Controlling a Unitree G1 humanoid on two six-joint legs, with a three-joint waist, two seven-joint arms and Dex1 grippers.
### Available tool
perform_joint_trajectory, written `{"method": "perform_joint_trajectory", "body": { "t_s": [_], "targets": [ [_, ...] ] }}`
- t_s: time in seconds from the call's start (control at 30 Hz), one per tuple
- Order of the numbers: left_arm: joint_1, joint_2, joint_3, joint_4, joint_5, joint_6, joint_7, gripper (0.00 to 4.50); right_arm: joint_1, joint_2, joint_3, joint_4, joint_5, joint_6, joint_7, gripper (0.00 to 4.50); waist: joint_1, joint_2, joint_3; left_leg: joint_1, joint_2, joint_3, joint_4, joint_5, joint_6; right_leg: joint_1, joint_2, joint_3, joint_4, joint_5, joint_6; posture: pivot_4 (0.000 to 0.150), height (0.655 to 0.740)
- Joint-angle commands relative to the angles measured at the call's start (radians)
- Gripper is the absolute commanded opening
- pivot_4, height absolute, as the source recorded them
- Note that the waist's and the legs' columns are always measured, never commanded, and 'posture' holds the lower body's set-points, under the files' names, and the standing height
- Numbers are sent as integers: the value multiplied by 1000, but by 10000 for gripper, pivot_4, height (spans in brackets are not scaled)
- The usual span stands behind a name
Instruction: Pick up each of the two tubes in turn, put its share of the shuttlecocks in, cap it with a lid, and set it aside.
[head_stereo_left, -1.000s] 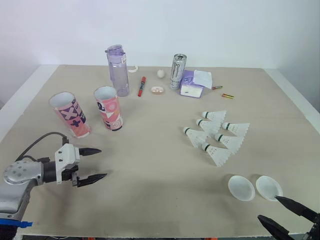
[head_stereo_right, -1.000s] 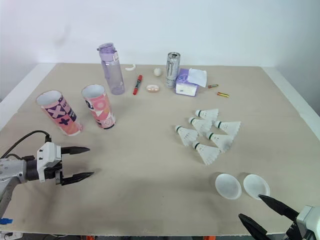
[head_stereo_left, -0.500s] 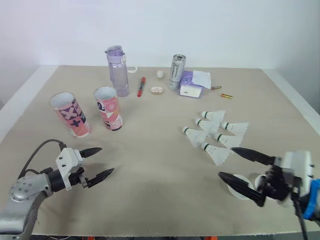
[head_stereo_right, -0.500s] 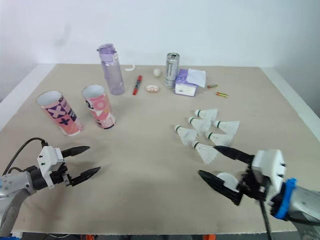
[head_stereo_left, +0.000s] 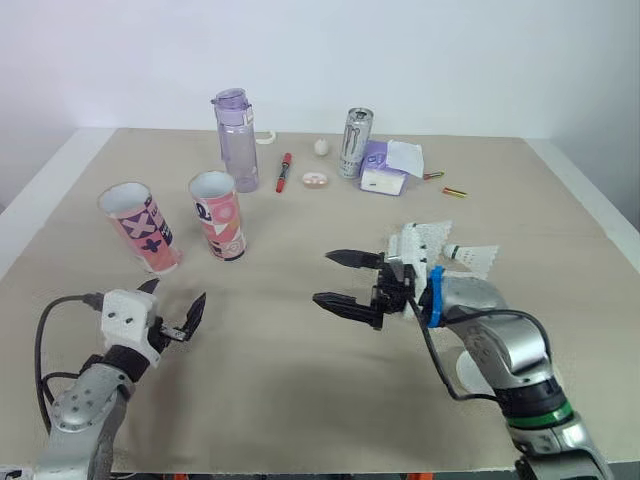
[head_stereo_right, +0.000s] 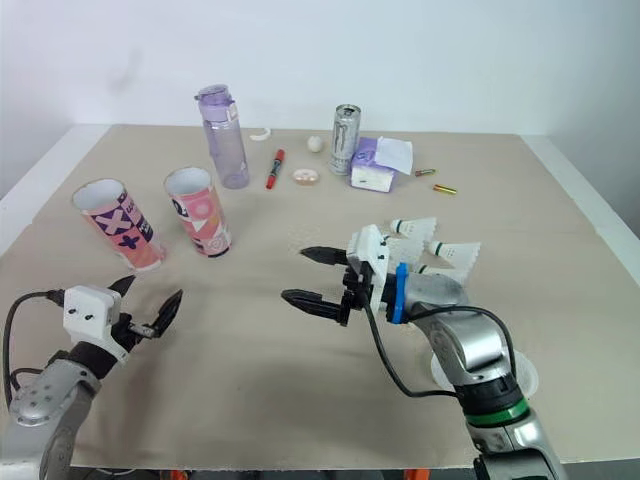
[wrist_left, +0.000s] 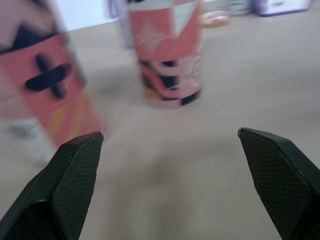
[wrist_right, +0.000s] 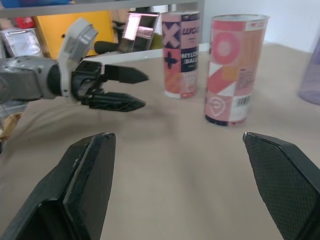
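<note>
Two open pink patterned tubes stand upright at the left: one with an X mark (head_stereo_left: 140, 228) and one with circles (head_stereo_left: 217, 216). My left gripper (head_stereo_left: 172, 303) is open and holds nothing, on the near side of the X tube and apart from it. My right gripper (head_stereo_left: 325, 278) hovers open over the table's middle, pointing left toward the tubes. White shuttlecocks (head_stereo_left: 430, 235) lie behind its wrist, partly hidden. One white lid (head_stereo_left: 466, 368) peeks out under the right forearm. In the right wrist view, the left gripper (wrist_right: 135, 90) and both tubes (wrist_right: 235, 67) lie ahead.
Along the back stand a purple bottle (head_stereo_left: 235, 140), a can (head_stereo_left: 355, 143) and a tissue pack (head_stereo_left: 385, 168). A red marker (head_stereo_left: 283, 172), a small ball (head_stereo_left: 321, 147) and two batteries (head_stereo_left: 455, 191) lie there too.
My right arm has swung from the front right edge leftward and up to the table's middle, covering some shuttlecocks and lids. The left gripper has turned toward the tubes and stayed open.
</note>
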Motion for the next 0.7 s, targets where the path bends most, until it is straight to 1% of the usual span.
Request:
{"method": "perform_joint_trajectory", "body": {
  "t_s": [0.03, 0.27, 0.43, 0.7],
  "targets": [
    [-11, -59, 71, -34, 31, 46, 160, 45000, -116, 44, 56, 138, -98, -120, 66, 43704, -1, 0, 0, 0, 0, 0, 0, 0, 0, 0, 0, 0, 0, 0, 0, 1500, 7400],
    [-92, -74, 114, 53, 6, 66, 214, 45000, -182, 80, 72, 255, -158, -186, 99, 43704, -1, 0, 0, 1, 2, 0, 1, 0, 0, 0, 3, 0, 0, 1, 2, 1500, 7400],
    [-154, -64, 133, 110, -23, 81, 209, 45000, -202, 101, 70, 280, -174, -200, 104, 43704, -1, 0, 0, 1, 3, 0, 2, 1, 0, 0, 4, 0, 0, 2, 2, 1500, 7400],
    [-226, -13, 136, 220, -20, 59, 182, 45000, -215, 127, 45, 296, -191, -196, 84, 43704, -2, 0, 0, 0, 3, 0, 1, 0, 0, -1, 4, 1, 0, 2, 1, 1500, 7400]
  ]
}}
